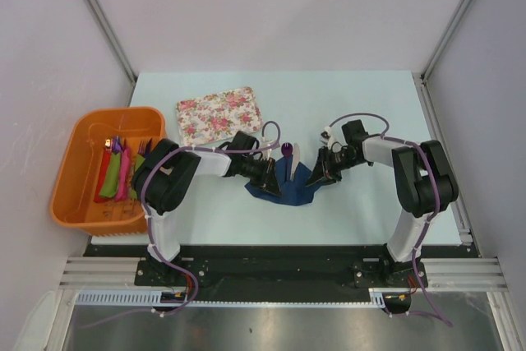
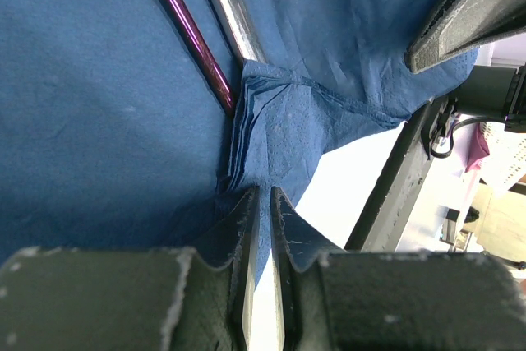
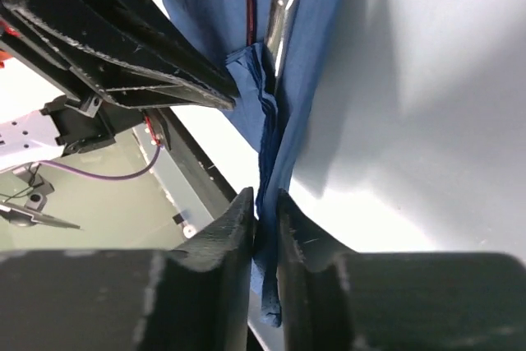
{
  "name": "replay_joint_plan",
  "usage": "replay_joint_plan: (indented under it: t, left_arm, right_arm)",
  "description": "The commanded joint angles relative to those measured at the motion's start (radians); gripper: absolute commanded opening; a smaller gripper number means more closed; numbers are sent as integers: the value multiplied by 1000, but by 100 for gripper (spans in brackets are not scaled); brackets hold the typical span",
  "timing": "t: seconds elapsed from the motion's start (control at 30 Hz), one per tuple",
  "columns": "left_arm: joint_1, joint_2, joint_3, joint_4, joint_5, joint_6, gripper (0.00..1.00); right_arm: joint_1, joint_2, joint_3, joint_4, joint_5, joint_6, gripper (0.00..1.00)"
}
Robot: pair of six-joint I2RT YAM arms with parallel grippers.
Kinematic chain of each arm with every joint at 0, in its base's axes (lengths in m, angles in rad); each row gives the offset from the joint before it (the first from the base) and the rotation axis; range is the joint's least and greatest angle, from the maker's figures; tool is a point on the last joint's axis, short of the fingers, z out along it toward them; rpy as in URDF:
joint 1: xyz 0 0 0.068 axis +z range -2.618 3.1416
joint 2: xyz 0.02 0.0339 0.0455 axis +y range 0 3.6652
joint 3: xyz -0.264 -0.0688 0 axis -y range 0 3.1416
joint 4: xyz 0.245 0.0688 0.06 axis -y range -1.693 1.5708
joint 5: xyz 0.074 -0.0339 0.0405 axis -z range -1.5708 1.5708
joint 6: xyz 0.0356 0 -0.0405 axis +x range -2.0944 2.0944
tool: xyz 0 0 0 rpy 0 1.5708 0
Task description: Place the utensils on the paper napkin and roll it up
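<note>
The paper napkin (image 1: 288, 188) lies bunched at the centre of the top view, between the two arms. It is a thin, matte navy sheet that creases softly. The utensils (image 1: 288, 152) rest on it with their heads poking out at its upper edge: a slim, glossy purple handle (image 2: 187, 34) beside a polished silver shaft (image 2: 228, 2), both running under a folded flap. The left hand (image 2: 261, 201) is pressed nearly together, pinching the napkin's edge. The right hand (image 3: 263, 203) likewise nips a layered fold, jaws almost touching.

To roll well, I judge both hands should carry their edge over the cutlery together. The paper should stay taut but untugged, since it looks tear-prone and the smooth handles could slide out.

On the pale tabletop (image 1: 362, 104), a floral tray (image 1: 219, 113) sits to the upper left of the napkin. An orange basket (image 1: 70, 182) of coloured rolls (image 1: 115, 172) stands at far left.
</note>
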Motion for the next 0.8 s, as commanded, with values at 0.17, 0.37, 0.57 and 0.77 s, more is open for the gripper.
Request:
replay_joint_plan:
  t: [0.17, 0.37, 0.57, 0.77]
  left_arm:
    - [-2, 6, -13, 32, -44, 10, 16]
    - [0, -2, -16, 34, -43, 10, 16]
    - [0, -7, -16, 38, -38, 7, 16]
    - [0, -39, -22, 37, -27, 8, 17]
  right_arm:
    - [62, 5, 59, 17, -54, 48, 15]
    - [94, 54, 89, 99, -77, 135, 14]
    - [137, 111, 120, 176, -84, 220, 13]
    - [160, 162, 137, 248, -81, 279, 12]
